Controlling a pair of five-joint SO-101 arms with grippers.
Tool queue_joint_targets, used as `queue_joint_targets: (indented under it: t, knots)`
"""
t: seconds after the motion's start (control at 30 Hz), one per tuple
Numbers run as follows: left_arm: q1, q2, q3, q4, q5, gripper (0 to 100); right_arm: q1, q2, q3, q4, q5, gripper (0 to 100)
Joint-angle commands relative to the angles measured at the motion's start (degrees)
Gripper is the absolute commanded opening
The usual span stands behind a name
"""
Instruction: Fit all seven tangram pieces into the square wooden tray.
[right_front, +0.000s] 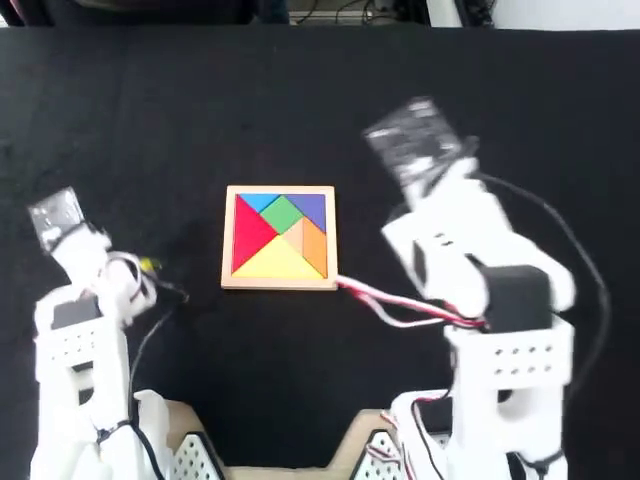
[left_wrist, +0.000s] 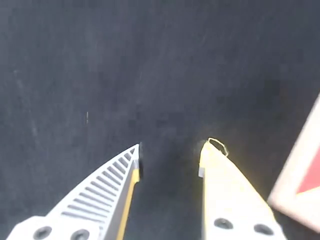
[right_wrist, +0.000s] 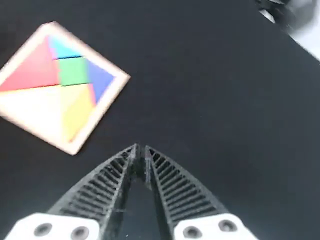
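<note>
Scanning the black table (right_front: 150, 110), I see the square wooden tray (right_front: 279, 284) lying on it, coloured tangram pieces (right_front: 262, 245) apparently filling it. Right gripper (right_wrist: 140, 151), off the tray's right side, fingers together, empty. Left gripper (left_wrist: 170, 152), just off its left side, fingers apart, empty. I judge the fitting done; next I'd only verify seating.

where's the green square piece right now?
In the high view, the green square sits inside the wooden tray, top middle, between the light blue triangle and the dark blue piece, above the yellow triangle.
</note>
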Motion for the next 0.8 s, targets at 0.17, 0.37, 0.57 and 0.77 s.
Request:
queue_joint_targets:
  t: [0.17,0.37,0.57,0.77]
  knots:
    - [15.2,0.1,-30.3,9.7,-2.5,20,6.8,-1.5,-3.7,-3.0,-9.8,1.1]
    - [21.1,-5.1,-45.6,24.4,-11.3,20,6.9,-6.7,-6.4,-5.6,-14.0,1.1]
    - [17.9,-17.5,-42.0,26.1,-11.7,20,6.5,-19.3,-3.0,-6.2,-13.9,1.1]
    - [14.3,-29.9,-20.8,22.0,-11.8,20,8.0,-30.1,8.9,-6.6,-13.9,1.1]
